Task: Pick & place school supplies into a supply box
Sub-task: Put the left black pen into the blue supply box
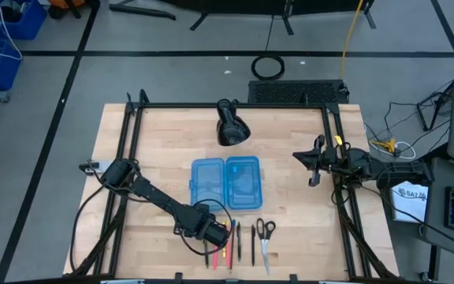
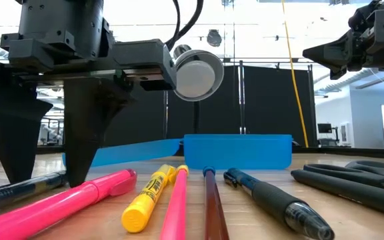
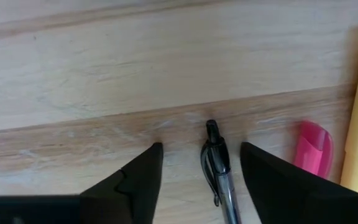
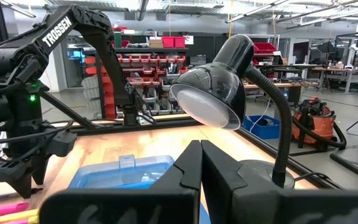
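My left gripper (image 3: 202,152) is open and points down near the table's near edge (image 1: 213,235). Its fingers stand on either side of a black pen's (image 3: 215,163) end without touching it; the pen lies flat on the wood. In the low view the gripper's two fingers (image 2: 49,175) straddle that pen (image 2: 19,189). Beside it lie a pink highlighter (image 2: 79,197), a yellow marker (image 2: 149,193), more pens (image 1: 239,243) and black-handled scissors (image 1: 265,237). The blue supply box (image 1: 225,183) lies open behind them. My right gripper (image 4: 201,158) is shut and waits above the table's right side (image 1: 315,162).
A black desk lamp (image 1: 231,126) stands beyond the box, its shade (image 4: 213,93) close ahead of my right gripper. Black frame rails (image 1: 128,158) run along the table's left and right sides. Bare wood (image 1: 164,142) lies left of the box.
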### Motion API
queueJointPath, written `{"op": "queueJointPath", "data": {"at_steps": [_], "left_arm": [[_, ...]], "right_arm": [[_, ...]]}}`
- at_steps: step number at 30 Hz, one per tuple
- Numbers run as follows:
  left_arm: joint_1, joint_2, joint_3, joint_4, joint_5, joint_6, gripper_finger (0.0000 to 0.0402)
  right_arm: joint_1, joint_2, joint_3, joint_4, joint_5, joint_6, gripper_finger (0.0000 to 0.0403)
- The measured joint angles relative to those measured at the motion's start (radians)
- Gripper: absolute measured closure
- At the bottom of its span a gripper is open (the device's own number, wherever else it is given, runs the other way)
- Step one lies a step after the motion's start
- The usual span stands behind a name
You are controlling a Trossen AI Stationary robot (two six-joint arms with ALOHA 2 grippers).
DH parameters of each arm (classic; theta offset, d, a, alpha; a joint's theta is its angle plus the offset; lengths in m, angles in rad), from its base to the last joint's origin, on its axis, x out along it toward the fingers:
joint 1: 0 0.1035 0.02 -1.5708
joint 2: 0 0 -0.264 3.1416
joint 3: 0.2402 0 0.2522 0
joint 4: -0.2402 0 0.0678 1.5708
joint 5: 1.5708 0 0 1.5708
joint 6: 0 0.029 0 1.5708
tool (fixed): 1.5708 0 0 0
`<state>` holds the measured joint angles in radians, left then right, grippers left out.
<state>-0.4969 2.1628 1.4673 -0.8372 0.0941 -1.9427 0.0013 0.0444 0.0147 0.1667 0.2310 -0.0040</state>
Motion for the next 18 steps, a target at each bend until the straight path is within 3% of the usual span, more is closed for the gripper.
{"op": "queueJointPath", "data": {"at_steps": [6, 18], "left_arm": [[-0.001, 0.0, 0.0, -0.002, -0.005, 0.003, 0.0245], [-0.003, 0.0, 0.0, 0.0, -0.005, 0.01, 0.027]], "right_arm": [[0.0, 0.0, 0.0, -0.002, 0.0, 0.0, 0.0403], [0.0, 0.0, 0.0, -0.003, 0.0, 0.0, 0.0403]]}}
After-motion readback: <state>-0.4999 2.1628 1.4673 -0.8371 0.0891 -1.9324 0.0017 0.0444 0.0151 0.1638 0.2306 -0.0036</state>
